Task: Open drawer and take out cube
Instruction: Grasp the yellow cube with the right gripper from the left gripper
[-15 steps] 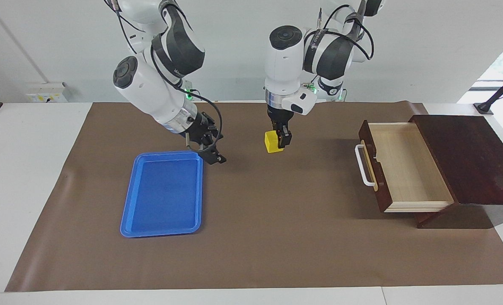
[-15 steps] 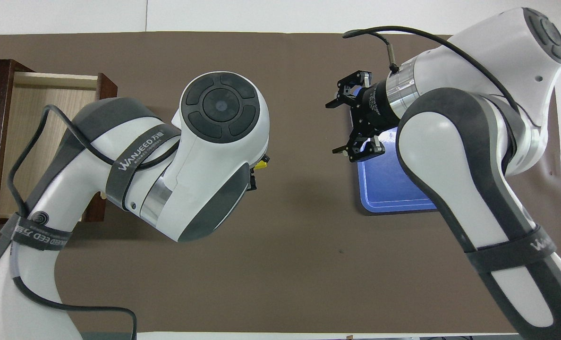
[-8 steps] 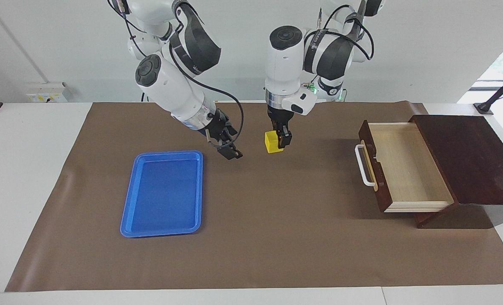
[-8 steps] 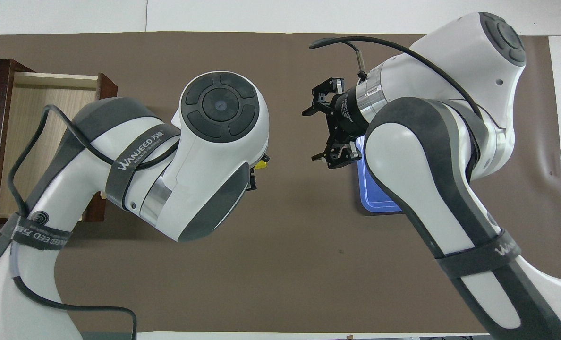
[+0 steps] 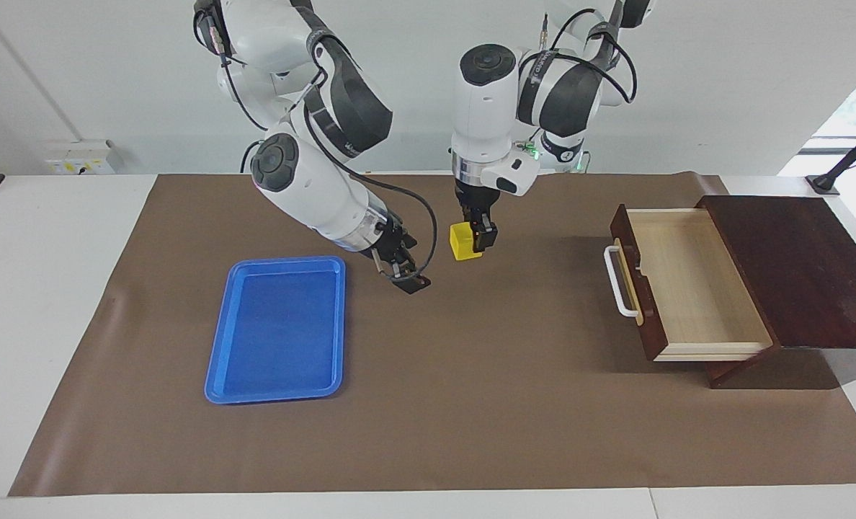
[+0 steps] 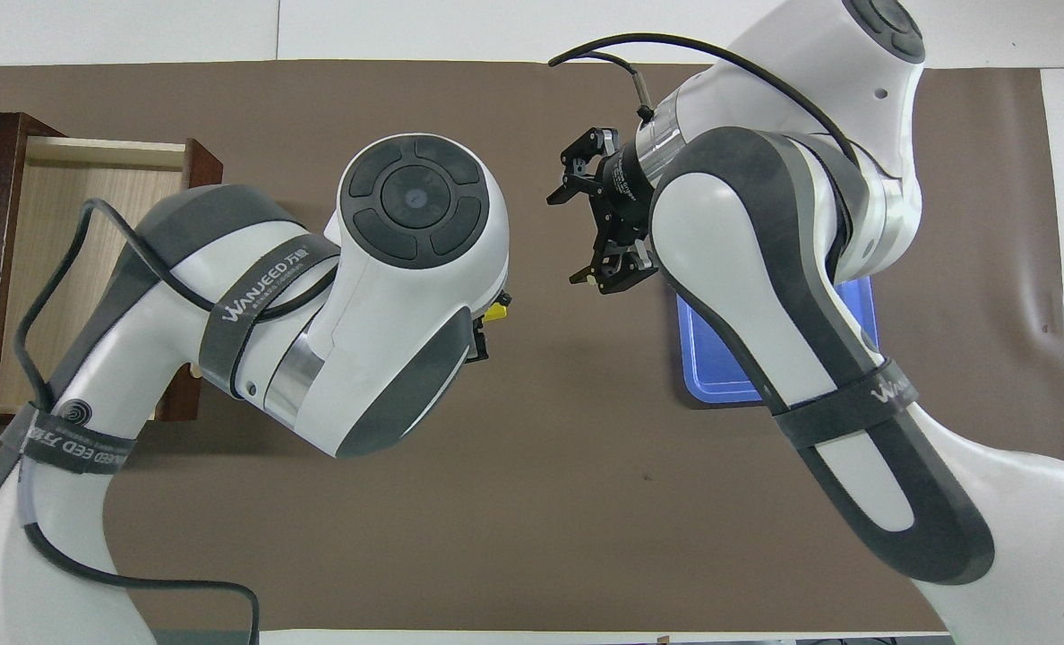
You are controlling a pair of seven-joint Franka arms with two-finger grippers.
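The drawer [image 5: 687, 281] stands pulled open toward the left arm's end of the table, its pale inside empty and its white handle [image 5: 619, 281] facing the table's middle. It also shows in the overhead view [image 6: 66, 224]. My left gripper [image 5: 475, 241] points straight down over the middle of the mat and is shut on the yellow cube [image 5: 464, 241]. In the overhead view the left arm hides all but a sliver of the cube [image 6: 496, 312]. My right gripper [image 5: 403, 277] is open and empty, between the cube and the blue tray; it also shows in the overhead view [image 6: 568, 237].
A flat blue tray [image 5: 277, 331] lies on the brown mat [image 5: 471, 404] toward the right arm's end; the right arm partly covers it in the overhead view [image 6: 720, 376]. The dark wooden box [image 5: 795, 267] holds the drawer.
My right gripper has swung from over the tray's corner toward the cube, staying open. The left gripper and the cube have not moved.
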